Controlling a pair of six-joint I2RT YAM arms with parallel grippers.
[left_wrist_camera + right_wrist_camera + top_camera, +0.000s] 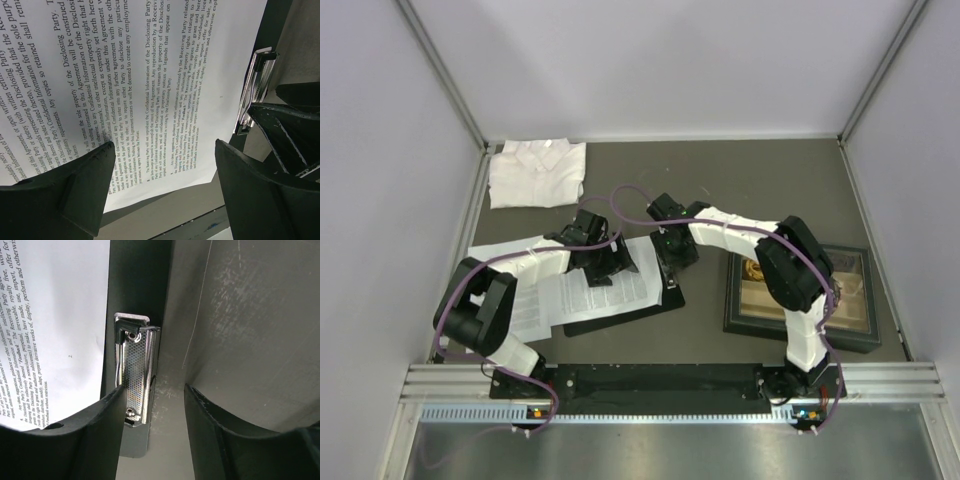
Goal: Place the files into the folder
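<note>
Folder (pixel 670 297) largely beneath files (pixel 620 290)

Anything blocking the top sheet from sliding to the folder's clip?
Nothing visible. Only a bare strip of folder lies between the sheet and the clip; the right gripper hangs at the clip, jaws open.

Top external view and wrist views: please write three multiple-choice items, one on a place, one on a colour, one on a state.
1. Where on the table does the folded white shirt lie? A near right corner; B far left corner; C centre.
2. What colour is the clip of the folder? A red; B blue; C silver.
3. How is the left gripper? A open above the printed sheet; B shut on it; C shut, empty.
1 B: it lies at the far left corner. 2 C: the metal is silver. 3 A: its fingers stand apart over the text.
</note>
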